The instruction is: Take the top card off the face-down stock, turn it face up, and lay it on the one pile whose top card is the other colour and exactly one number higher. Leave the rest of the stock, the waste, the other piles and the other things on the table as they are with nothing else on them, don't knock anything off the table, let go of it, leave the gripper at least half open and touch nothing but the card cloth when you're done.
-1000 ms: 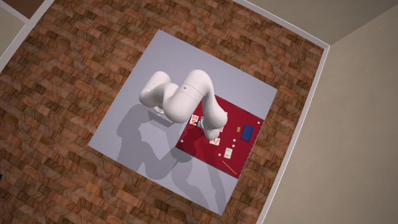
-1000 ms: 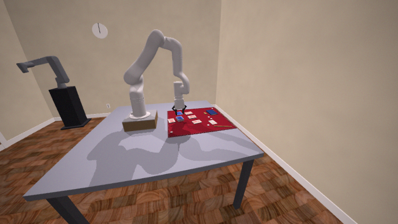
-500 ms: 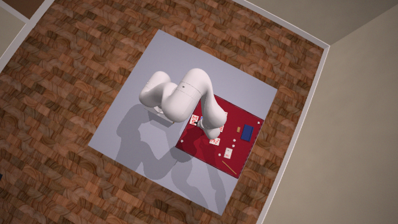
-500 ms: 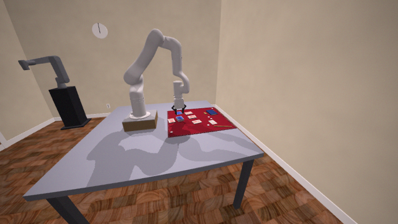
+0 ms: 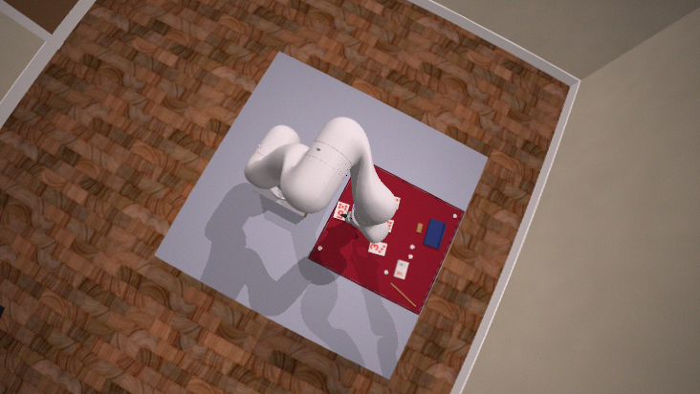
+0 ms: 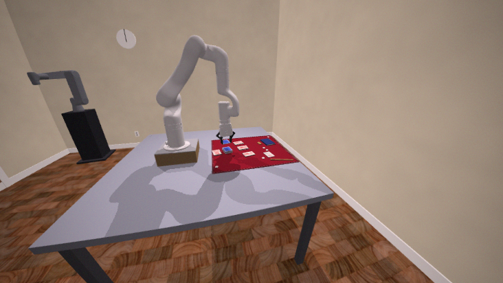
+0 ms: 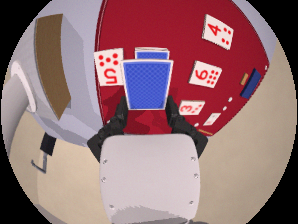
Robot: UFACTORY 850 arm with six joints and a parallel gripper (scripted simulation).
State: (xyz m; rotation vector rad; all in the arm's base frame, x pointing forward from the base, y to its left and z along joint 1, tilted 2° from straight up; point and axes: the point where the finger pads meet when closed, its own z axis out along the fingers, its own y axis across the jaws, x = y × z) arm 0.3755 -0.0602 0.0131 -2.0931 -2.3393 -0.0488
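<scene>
Red 5 [image 5: 341, 210] [image 6: 216, 152] [image 7: 109, 67], 4 [image 5: 396, 202] [image 6: 238, 143] [image 7: 218, 31], 3 [image 5: 377, 248] [image 6: 248, 154] [image 7: 191, 107], and 6 or 9 [image 5: 390, 225] [image 6: 242, 147] [image 7: 205, 74], on white cards [image 7: 116, 54]

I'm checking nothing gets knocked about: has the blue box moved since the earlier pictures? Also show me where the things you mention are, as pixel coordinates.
No; the blue box [image 5: 434, 233] [image 6: 267, 141] [image 7: 250, 83] keeps its place inside the cloth's edge.
</scene>
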